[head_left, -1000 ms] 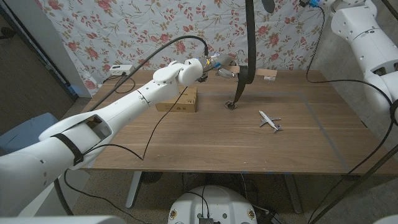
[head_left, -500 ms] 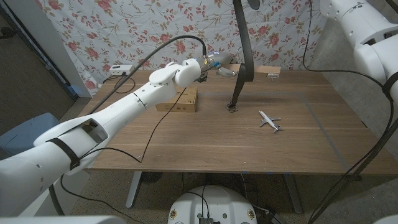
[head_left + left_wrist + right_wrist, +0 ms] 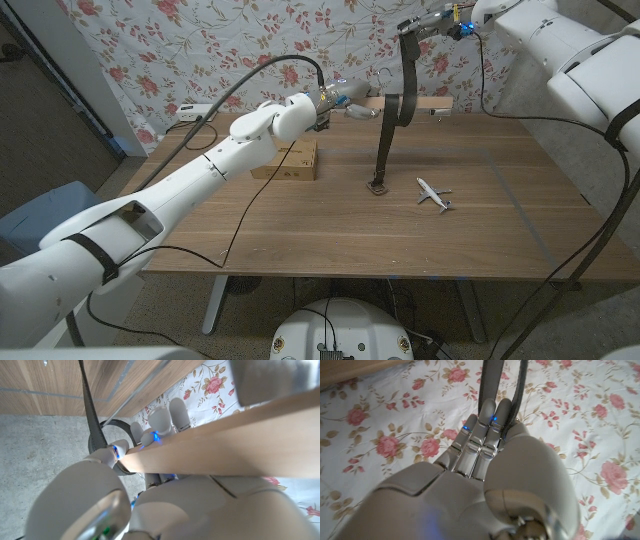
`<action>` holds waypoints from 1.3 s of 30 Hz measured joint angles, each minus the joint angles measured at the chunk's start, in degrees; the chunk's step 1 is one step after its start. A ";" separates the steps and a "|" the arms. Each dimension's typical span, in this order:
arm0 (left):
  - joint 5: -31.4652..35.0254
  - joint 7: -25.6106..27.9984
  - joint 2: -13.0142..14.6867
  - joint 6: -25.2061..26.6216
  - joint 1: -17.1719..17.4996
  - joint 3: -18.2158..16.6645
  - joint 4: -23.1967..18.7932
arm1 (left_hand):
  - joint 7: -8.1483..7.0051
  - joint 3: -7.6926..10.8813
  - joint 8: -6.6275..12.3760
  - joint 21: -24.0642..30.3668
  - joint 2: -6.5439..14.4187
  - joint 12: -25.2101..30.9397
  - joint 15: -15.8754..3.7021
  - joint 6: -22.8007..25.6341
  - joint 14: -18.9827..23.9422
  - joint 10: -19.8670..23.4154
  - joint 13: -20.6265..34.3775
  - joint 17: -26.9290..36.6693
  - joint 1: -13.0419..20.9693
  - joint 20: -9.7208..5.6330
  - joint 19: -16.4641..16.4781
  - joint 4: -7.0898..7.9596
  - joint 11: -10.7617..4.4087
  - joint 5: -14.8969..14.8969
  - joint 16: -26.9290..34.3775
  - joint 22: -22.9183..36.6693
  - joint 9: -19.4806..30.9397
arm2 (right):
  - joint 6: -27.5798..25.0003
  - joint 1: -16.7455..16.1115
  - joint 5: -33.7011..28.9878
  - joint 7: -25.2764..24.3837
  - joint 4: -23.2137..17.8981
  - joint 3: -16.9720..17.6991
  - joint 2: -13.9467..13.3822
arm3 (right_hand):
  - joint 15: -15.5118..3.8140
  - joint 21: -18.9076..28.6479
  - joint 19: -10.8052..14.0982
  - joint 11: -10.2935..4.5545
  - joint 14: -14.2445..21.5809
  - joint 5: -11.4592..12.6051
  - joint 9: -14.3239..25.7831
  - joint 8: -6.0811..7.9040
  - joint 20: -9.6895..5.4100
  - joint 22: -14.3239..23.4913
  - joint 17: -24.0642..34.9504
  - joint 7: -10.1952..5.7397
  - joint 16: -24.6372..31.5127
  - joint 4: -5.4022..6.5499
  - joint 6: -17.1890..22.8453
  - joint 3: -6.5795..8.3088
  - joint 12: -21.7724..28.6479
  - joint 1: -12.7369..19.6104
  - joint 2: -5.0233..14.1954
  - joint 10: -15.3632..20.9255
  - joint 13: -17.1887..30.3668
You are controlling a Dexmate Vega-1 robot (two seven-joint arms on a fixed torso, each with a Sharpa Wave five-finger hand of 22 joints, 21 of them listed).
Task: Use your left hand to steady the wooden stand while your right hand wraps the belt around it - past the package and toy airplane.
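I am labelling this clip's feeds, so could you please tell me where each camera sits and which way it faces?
Head view: on the robot's head, looking down over the table; both arms, left hand and right hand show.
Left wrist view: on the left wrist, along the left hand gripping the wooden stand.
Right wrist view: on the right wrist, along the right hand holding the belt.
All three show the belt.

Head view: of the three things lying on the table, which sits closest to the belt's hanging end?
The toy airplane, just right of the belt end; the package lies farther left.
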 measured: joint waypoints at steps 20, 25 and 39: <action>-8.61 2.42 0.91 -2.18 2.95 -5.21 -1.72 | 0.03 0.00 0.23 0.00 -0.01 0.00 0.21 -0.05 0.21 0.00 0.00 0.27 0.01 0.00 0.00 0.00 0.00 -0.01 0.39 0.14 -0.18 | -4.31 -6.39 0.66 -5.49 1.35 -3.68 -5.58 | 0.00 0.90 0.00 0.52 0.00 -0.22 0.19 -0.02 0.00 -0.44 0.23 0.32 -0.44 0.21 0.68 -0.27 0.11 0.82 -0.07 -0.06 0.49; -10.02 3.09 1.12 -2.19 3.42 -5.84 -2.17 | -0.06 0.00 0.62 0.00 -0.01 0.00 0.21 -0.28 0.20 0.01 0.00 0.24 0.01 0.00 0.00 0.00 0.01 -0.01 0.39 0.16 -0.13 | -4.51 -8.74 1.21 -4.58 1.41 -3.69 -6.55 | 0.00 0.90 0.00 0.52 0.00 -0.23 0.19 -0.25 0.00 -0.44 0.26 0.32 -0.44 0.34 0.69 -0.14 0.14 0.90 -0.14 -0.06 0.65; -10.40 5.43 0.60 -0.83 3.49 -6.05 -1.64 | 0.11 0.00 0.65 0.00 0.23 0.00 0.22 -0.57 0.20 0.01 0.00 0.26 -0.23 0.00 0.00 0.00 0.01 -0.02 0.39 0.17 -0.18 | 3.04 -15.85 3.46 9.25 3.69 0.51 -7.62 | 0.00 1.44 -0.61 0.93 0.00 -0.29 0.19 -0.64 -0.01 -0.71 0.53 0.32 -0.31 0.65 0.69 -0.45 -0.41 1.13 0.08 0.36 0.64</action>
